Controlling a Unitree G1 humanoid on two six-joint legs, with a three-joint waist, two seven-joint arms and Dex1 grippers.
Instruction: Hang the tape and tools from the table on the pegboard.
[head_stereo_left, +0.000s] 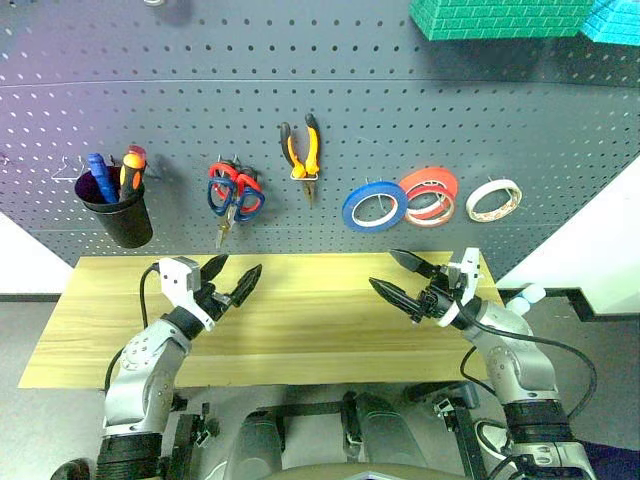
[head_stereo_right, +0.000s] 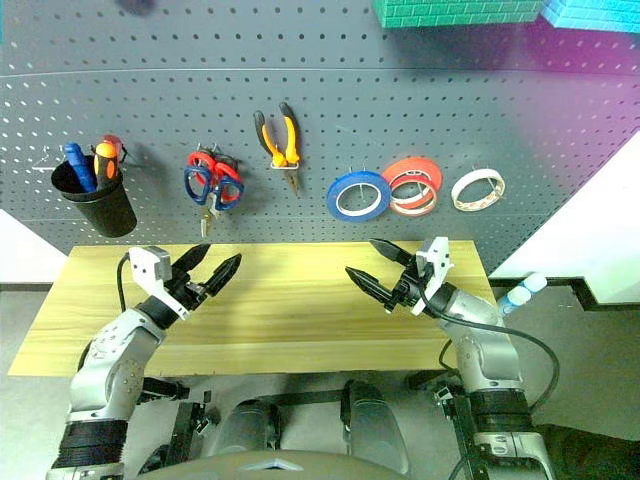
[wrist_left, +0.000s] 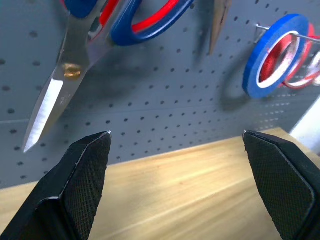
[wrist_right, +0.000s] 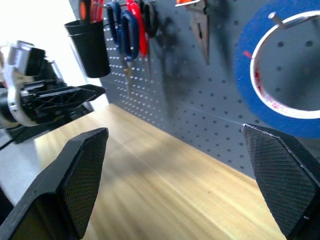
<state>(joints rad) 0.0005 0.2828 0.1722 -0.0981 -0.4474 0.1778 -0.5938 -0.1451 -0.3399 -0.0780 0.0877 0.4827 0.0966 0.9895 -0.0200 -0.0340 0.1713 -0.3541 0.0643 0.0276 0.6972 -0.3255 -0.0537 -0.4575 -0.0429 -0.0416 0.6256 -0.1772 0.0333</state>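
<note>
- Left eye view: perforated dark grey pegboard (head_stereo_left: 300, 90) is holding the pliers (head_stereo_left: 303, 150), scissors (head_stereo_left: 232, 195) and thin cream tape ring (head_stereo_left: 493, 199).
- Below the pegboard, left gripper (head_stereo_left: 232, 281) and right gripper (head_stereo_left: 404, 277) are hovering wide open over the grainy wooden table (head_stereo_left: 300, 320).

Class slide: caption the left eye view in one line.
Both open pincers, left and right, hover over the table; pliers hang on pegboard.

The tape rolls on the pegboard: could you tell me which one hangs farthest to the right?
The whitish-cream tape ring; the blue roll and red-orange rolls hang to its left.
</note>
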